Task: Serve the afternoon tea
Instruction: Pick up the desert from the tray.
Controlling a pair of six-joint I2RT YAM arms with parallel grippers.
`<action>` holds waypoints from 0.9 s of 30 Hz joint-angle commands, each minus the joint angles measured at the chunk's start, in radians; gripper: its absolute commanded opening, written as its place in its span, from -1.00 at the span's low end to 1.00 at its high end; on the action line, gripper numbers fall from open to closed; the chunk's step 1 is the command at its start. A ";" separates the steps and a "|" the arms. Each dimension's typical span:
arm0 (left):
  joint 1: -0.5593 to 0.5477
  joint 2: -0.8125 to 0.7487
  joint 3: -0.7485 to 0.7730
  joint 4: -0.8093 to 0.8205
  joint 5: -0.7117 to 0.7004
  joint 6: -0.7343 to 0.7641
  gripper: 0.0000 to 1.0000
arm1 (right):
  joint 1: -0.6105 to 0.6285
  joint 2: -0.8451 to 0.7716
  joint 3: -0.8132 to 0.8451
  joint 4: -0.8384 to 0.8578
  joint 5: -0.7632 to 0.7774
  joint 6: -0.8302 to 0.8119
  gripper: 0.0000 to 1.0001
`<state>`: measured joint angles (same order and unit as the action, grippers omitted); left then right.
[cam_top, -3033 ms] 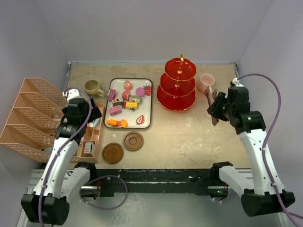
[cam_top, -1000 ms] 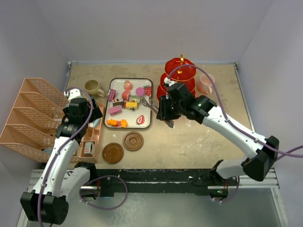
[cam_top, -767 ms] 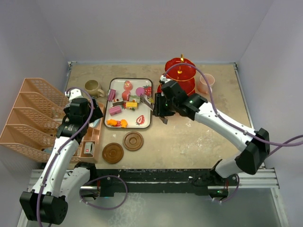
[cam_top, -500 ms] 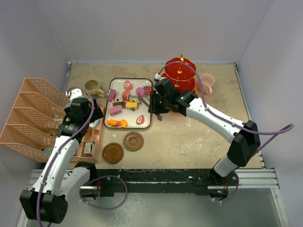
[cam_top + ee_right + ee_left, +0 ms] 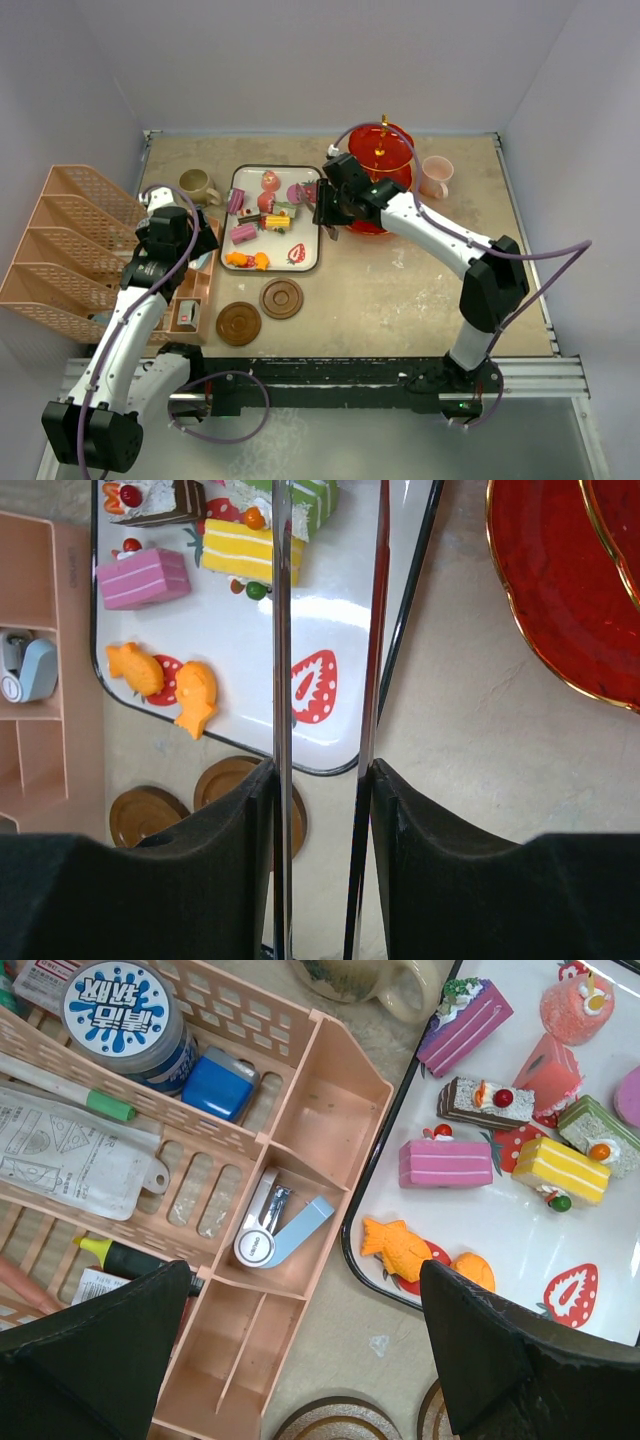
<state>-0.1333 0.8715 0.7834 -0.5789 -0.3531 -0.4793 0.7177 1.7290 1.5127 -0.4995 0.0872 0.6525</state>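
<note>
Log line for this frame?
right gripper: shut on tweezers, tips over tray | left gripper: open, above organizer | toy sweets: on tray

The left arm (image 5: 128, 318) is bent at the elbow, its forearm reaching up to the left hand (image 5: 305, 1345). That hand points down at the table, its two fingers (image 5: 500, 1350) spread wide with nothing between them. The right arm (image 5: 432, 232) stretches far across to the left. The right hand (image 5: 322, 815) tilts downward, its fingers (image 5: 245, 830) pressed in on the tweezers (image 5: 281, 630), whose two blades run forward from between them.
</note>
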 commanded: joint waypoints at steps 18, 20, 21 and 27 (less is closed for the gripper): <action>-0.006 0.010 0.045 0.015 -0.013 -0.010 0.88 | -0.062 0.087 0.042 0.108 -0.094 -0.026 -0.14; -0.006 0.008 0.045 0.016 -0.013 -0.010 0.88 | -0.062 0.095 0.040 0.113 -0.103 -0.028 -0.13; -0.006 0.008 0.044 0.015 -0.014 -0.010 0.88 | -0.063 0.099 0.040 0.116 -0.109 -0.031 -0.13; -0.006 0.007 0.044 0.013 -0.015 -0.010 0.88 | -0.064 0.113 0.040 0.131 -0.131 -0.036 -0.14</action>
<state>-0.1333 0.8833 0.7834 -0.5861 -0.3531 -0.4793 0.6559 1.8603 1.5238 -0.4126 -0.0181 0.6361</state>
